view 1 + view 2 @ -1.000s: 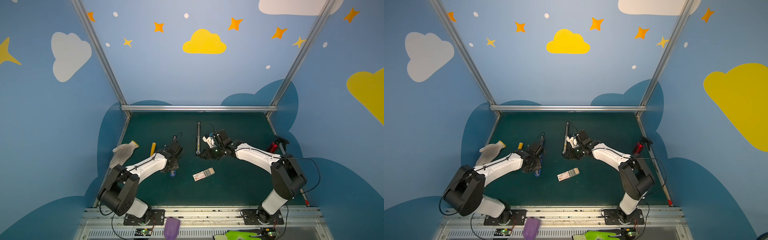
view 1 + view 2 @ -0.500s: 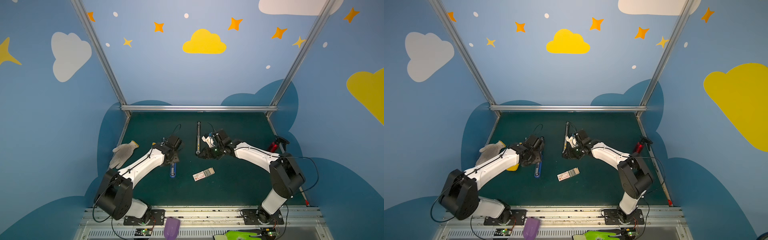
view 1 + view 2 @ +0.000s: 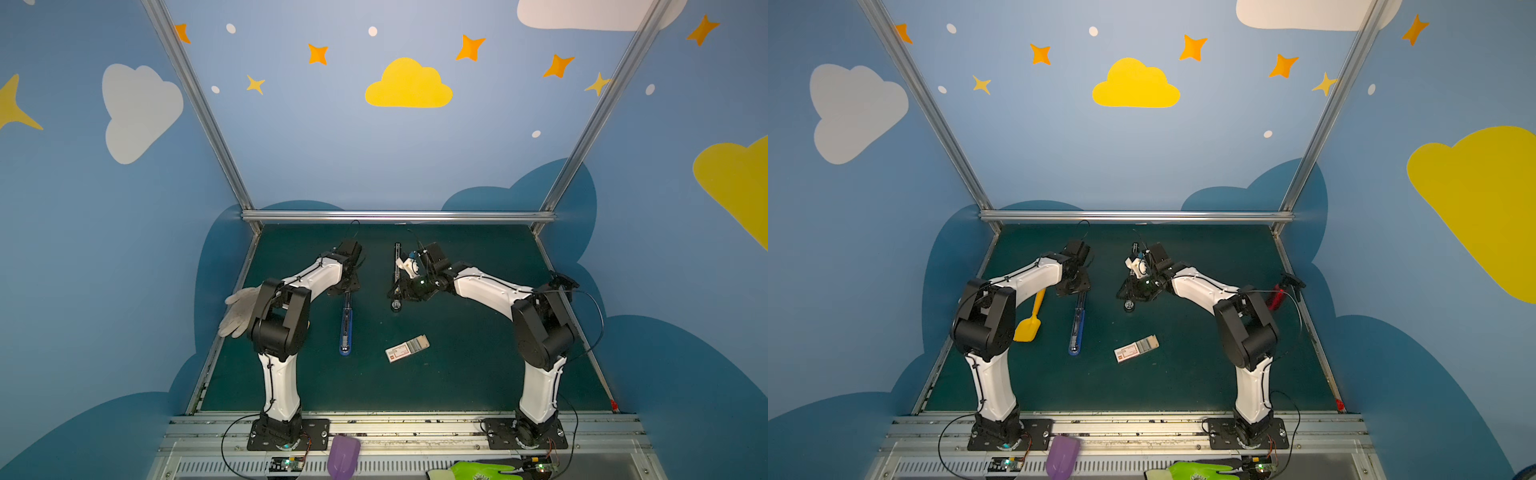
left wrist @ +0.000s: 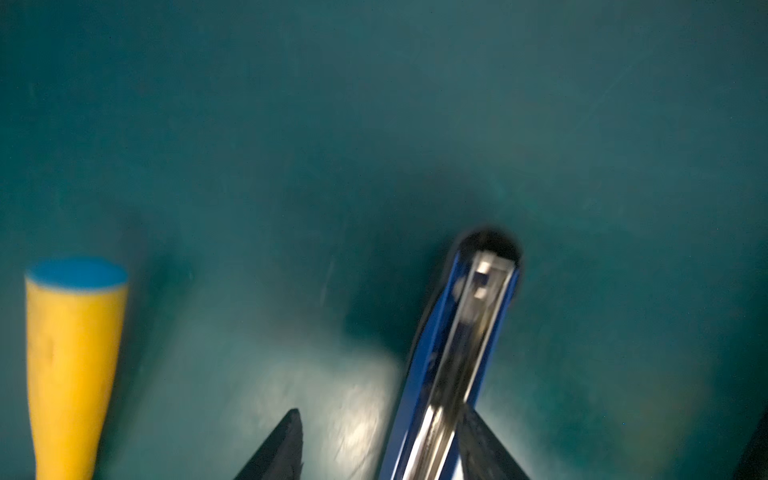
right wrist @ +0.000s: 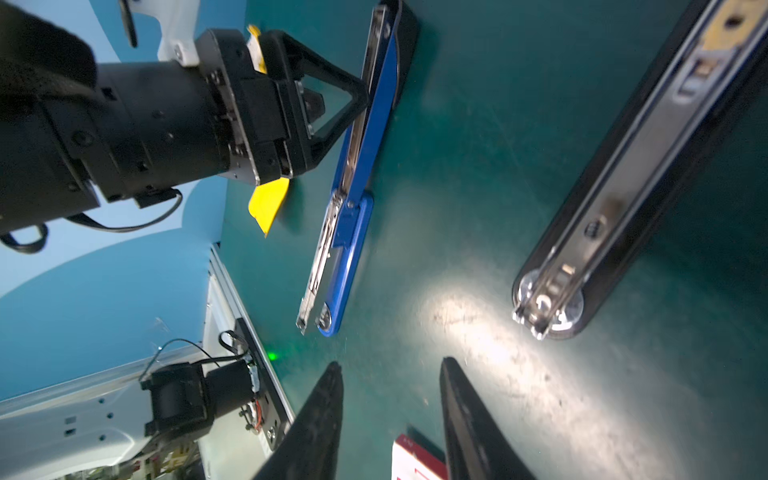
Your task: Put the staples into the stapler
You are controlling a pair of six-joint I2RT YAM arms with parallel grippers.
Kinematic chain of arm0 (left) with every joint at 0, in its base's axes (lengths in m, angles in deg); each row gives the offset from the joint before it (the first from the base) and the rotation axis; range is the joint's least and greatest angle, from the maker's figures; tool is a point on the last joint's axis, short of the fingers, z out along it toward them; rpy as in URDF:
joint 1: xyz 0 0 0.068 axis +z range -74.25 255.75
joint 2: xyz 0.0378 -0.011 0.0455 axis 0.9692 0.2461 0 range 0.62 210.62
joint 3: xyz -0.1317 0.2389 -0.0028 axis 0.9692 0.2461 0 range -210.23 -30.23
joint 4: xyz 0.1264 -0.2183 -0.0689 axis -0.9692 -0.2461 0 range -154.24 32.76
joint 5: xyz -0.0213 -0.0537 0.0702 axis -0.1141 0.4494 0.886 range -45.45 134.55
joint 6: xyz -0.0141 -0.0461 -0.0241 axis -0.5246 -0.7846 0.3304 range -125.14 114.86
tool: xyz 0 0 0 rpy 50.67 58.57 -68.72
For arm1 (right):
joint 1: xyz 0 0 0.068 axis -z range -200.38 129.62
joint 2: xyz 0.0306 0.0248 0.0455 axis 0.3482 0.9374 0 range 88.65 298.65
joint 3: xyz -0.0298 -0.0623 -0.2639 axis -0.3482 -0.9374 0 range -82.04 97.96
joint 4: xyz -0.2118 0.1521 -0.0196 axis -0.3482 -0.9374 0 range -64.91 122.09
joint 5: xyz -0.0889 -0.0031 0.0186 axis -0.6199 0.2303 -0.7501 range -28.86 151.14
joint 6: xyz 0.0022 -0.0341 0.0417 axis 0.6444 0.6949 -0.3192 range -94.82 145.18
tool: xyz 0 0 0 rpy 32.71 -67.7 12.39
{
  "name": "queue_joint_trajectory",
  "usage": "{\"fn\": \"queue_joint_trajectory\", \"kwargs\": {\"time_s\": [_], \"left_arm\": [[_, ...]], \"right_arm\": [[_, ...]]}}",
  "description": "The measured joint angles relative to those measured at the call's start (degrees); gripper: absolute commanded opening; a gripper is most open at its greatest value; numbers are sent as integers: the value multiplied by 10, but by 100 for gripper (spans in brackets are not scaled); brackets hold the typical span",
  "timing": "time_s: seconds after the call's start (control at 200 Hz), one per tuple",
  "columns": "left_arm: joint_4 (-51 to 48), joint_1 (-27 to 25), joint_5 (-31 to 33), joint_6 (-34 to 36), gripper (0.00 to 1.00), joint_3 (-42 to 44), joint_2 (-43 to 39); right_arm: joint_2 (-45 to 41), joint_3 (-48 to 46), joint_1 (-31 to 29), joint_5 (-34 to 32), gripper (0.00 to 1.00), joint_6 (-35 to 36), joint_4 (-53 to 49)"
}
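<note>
A blue stapler lies folded out flat on the green mat, its metal channel facing up. My left gripper stands open over its far end. In the left wrist view the blue stapler runs between the jaws, against one finger. A black stapler lies opened at centre back. My right gripper hangs open and empty beside the black stapler's round end. The staples show as grey rows in the slid-open white box near the middle front.
A yellow spatula lies left of the blue stapler and a white glove at the left edge. A red and black tool sits at the right edge. A purple scoop and green glove rest on the front rail.
My left gripper has opened and drawn back along the blue stapler towards the far side; the stapler now lies stretched out flat. The right gripper has moved a little towards the far side and left.
</note>
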Motion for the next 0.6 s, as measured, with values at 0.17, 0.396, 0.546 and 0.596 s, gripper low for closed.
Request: {"fn": "queue_joint_trajectory", "kwargs": {"time_s": [0.17,0.396,0.546,0.596], "left_arm": [[28,1,-30,28,42,-18,28],[37,0,-56,54,18,-8,46],[55,1,-64,61,4,7,37],[64,0,-66,64,4,18,30]], "right_arm": [[69,64,16,28,41,-17,8],[153,141,27,59,42,-48,13],[186,178,29,76,42,-70,17],[195,191,29,83,42,-78,21]]}}
